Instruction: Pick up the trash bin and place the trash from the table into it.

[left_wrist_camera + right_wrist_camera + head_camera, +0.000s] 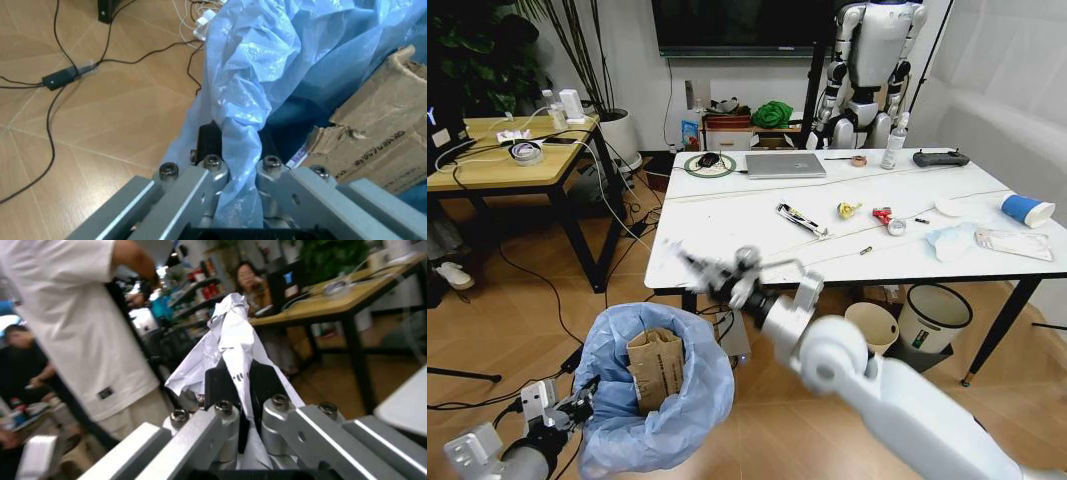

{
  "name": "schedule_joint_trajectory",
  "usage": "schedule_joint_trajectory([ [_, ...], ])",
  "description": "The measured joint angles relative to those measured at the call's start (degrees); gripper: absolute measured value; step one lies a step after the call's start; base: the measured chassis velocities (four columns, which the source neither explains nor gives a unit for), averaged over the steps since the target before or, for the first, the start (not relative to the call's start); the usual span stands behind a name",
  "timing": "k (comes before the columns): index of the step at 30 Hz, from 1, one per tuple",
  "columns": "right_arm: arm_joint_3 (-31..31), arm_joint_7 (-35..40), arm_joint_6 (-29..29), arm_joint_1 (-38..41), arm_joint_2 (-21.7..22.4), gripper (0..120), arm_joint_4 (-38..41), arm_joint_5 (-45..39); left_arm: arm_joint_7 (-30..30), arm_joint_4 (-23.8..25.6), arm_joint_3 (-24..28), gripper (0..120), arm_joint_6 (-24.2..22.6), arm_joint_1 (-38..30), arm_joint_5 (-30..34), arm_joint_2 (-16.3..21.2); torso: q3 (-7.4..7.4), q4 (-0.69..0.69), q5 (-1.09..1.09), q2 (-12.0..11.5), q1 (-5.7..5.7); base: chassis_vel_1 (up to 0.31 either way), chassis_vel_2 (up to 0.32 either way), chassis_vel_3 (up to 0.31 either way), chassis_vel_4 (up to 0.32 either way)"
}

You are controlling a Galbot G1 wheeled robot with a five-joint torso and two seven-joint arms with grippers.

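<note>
Beside the white marble-look table (727, 215), a pale grey rounded arm (877, 395) with silver, screw-fastened gripper fingers (223, 390) is seen.

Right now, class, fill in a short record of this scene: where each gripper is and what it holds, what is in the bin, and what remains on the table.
left gripper: shut on the trash bin's blue bag rim, low at the robot's left
right gripper: shut on crumpled white paper, off the table's near edge
bin contents: torn cardboard box
on table: blue paper cup, light-blue mask, wrappers
</note>
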State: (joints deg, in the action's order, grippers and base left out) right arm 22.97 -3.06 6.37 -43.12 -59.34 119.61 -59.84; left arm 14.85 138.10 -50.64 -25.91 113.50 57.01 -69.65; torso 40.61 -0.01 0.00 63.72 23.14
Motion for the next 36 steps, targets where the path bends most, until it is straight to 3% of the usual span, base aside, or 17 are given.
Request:
schedule_joint_trajectory([
  [7,7.34,-4.88,-1.93,-2.58,0.88,0,0.34,1.05,0.34,0.52,-0.46,0,-0.13,-0.17,0.45,-0.3,0.0,0.01,0.0,0.0,0.01,0.0,0.0,0.0,0.0],
  [12,7.42,-5.39,-2.16,-5.1,1.45,2,-0.48,4.4,0.36,0.83,-0.43,0,-0.15,0.04,0.46,-0.76,0.0,-0.01,0.01,0.0,0.0,0.0,0.0,0.0,0.0],
  [17,6.17,-4.98,-2.17,-5.37,1.61,15,-0.84,5.38,0.38,0.95,-0.33,0,-0.17,0.13,0.42,-0.93,0.01,0.0,0.0,0.0,0.01,0.0,0.0,0.0,0.0],
  [29,3.52,-3.52,-2.16,-6.46,2.82,66,-0.24,7.19,0.5,1.04,0.06,0,-0.27,-0.09,0.16,-1.11,0.01,0.0,0.0,0.0,0.01,0.0,0.0,0.0,0.0],
  [30,3.52,-3.52,-2.16,-6.46,2.82,66,-0.24,7.19,0.5,1.04,0.06,0,-0.27,-0.09,0.16,-1.11,0.01,0.0,0.0,0.0,0.01,0.0,0.0,0.0,0.0],
  [36,-3.54,1.65,-1.56,-5.2,0.84,90,0.37,6.37,0.25,0.65,0.56,0,-0.27,-0.06,-0.62,-1.44,0.01,0.0,0.0,0.0,0.01,0.0,0.0,0.0,0.0],
])
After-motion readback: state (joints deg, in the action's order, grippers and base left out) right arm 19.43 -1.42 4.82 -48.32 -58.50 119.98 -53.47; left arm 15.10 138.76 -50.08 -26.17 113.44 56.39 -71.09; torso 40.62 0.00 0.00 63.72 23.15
